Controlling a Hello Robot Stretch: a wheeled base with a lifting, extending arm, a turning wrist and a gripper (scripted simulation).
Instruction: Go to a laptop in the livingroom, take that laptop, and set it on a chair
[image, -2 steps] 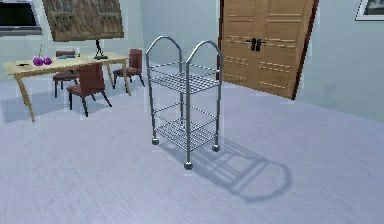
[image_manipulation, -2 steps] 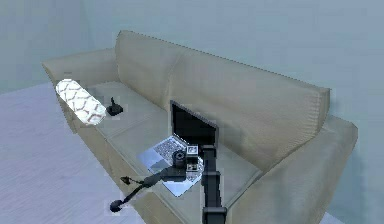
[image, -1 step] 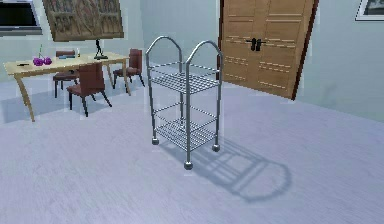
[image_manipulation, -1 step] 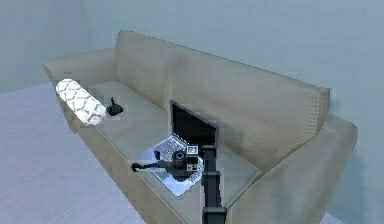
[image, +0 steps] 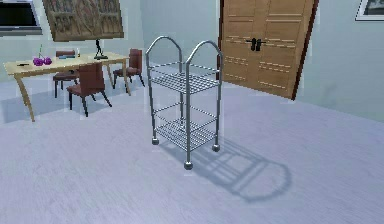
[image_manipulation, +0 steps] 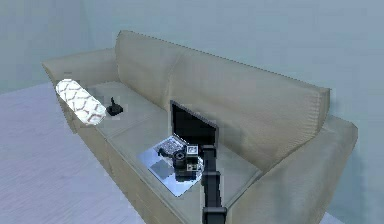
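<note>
Arm side view: laptop (image_manipulation: 192, 128), lid up, sits on the seat cushion of a beige sofa (image_manipulation: 260, 100). Arm (image_manipulation: 213, 195) comes up from the bottom edge, end effector (image_manipulation: 179, 160) at the laptop's base; can't tell its finger state or whether it holds anything. Patterned white pillow (image_manipulation: 82, 100) and small dark object (image_manipulation: 117, 105) lie further left on the sofa. Forward view: wire cart (image: 185, 95) mid-floor, table (image: 60, 66) with brown chairs (image: 88, 85) at left, wooden double door (image: 265, 45) behind

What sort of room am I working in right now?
Probably an open living and dining room. There is a long beige sofa with an open laptop on its seat, and a wooden dining table with brown chairs at it.
</note>
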